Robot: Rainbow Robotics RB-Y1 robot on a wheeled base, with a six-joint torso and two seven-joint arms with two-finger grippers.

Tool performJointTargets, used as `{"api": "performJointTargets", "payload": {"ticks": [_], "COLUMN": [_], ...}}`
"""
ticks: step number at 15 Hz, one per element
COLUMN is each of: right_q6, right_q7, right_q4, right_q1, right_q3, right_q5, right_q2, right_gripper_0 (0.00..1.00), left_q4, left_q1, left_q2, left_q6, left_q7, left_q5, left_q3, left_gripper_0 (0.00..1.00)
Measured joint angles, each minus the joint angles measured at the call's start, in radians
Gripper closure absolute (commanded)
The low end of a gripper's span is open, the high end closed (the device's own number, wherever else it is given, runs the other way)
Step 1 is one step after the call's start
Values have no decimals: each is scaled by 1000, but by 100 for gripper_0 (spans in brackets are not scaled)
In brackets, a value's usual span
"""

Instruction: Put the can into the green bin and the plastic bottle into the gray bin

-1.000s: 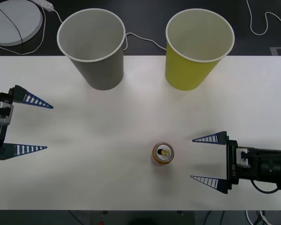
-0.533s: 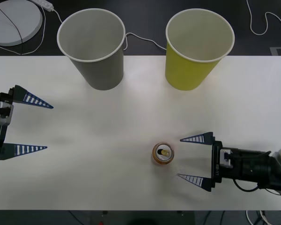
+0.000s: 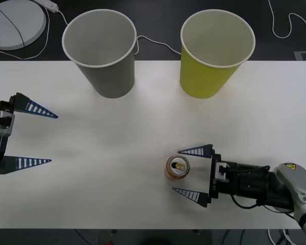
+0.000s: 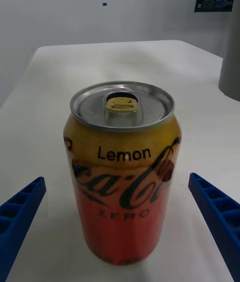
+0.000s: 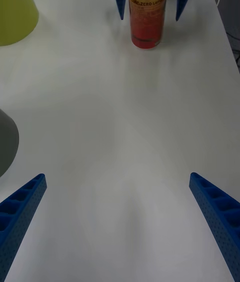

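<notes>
Standing upright on the white desk [image 3: 143, 102], the small red-and-gold Coca-Cola can [image 3: 177, 167] sits near the front edge, well apart from both cups. I have the right gripper [image 3: 191, 172] with jaws wide open on either side of it, not touching yet. Left gripper [image 3: 35, 137] is parked open at the desk's left side. Yellow-green paper cup [image 3: 214, 51] and gray paper cup [image 3: 99, 48] at the back look empty. Nothing binned so far; I see no plastic bottle.
</notes>
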Motion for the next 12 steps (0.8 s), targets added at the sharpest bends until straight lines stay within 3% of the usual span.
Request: {"api": "performJointTargets", "payload": {"ticks": [10, 12], "right_q6": [54, 58], "right_q7": [8, 12], "right_q4": [0, 0], "right_q1": [-13, -14], "right_q3": [59, 62], "right_q5": [-29, -31], "right_q2": [18, 18], "right_gripper_0": [0, 99], "left_q4": [0, 0], "left_q1": [0, 0], "left_q2": [0, 0], "left_q6": [0, 0], "left_q7": [0, 0], "left_q5": [0, 0], "left_q3": [0, 0], "left_gripper_0": [0, 0]}}
